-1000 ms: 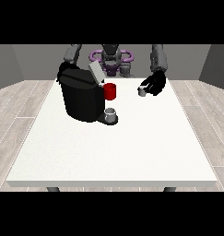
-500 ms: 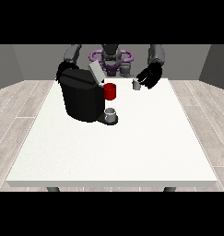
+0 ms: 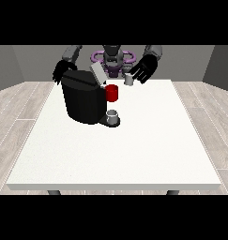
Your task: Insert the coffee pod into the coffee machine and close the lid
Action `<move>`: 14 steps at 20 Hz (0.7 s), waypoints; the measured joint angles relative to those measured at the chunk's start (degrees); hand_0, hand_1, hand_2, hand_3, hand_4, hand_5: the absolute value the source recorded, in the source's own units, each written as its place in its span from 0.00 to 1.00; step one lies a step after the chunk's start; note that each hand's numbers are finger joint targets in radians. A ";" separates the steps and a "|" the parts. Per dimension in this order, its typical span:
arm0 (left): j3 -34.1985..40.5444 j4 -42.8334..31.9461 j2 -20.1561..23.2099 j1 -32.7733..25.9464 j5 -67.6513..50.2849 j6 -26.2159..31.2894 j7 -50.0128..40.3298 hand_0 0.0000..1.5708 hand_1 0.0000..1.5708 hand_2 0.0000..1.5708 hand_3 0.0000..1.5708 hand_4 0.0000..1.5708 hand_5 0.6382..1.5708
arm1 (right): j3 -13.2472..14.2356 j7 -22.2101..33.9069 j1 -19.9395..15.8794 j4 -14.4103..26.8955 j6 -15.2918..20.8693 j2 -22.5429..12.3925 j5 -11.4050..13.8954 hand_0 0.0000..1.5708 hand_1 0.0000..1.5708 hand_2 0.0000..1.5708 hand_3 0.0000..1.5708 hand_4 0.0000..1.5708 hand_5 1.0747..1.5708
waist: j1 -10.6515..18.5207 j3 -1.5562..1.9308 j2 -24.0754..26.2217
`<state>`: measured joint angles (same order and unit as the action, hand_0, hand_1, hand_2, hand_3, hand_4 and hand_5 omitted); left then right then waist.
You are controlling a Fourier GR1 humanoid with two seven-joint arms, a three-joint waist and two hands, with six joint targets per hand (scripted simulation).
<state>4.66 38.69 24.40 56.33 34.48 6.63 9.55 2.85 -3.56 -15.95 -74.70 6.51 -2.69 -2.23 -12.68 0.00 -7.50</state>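
Lifting the small grey coffee pod [image 3: 129, 79] off the bench [image 3: 134, 140], the hand at the view's right [image 3: 143, 71] has carried it toward the coffee machine [image 3: 85, 98], fingers seemingly curled round it. Its lid [image 3: 97, 74] stands open; insertion comes next.

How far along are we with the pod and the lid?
Done: the hand at the view's right has the coffee pod off the table. In hand: carrying it toward the coffee machine. Left: insert it, then close the lid, which stands open.
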 measured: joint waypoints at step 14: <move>2.54 -1.59 2.91 9.05 0.33 1.14 -2.31 0.81 0.81 0.83 0.79 0.31 1.00 | -0.98 -0.09 -2.68 -2.76 2.15 0.68 1.82 0.00 0.00 0.00 0.00 0.31 1.00 | -3.81 0.01 -5.37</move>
<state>7.20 37.10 27.30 65.39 34.82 7.77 7.24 1.87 -3.64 -18.63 -77.46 8.66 -2.01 -0.41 -16.50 0.01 -12.87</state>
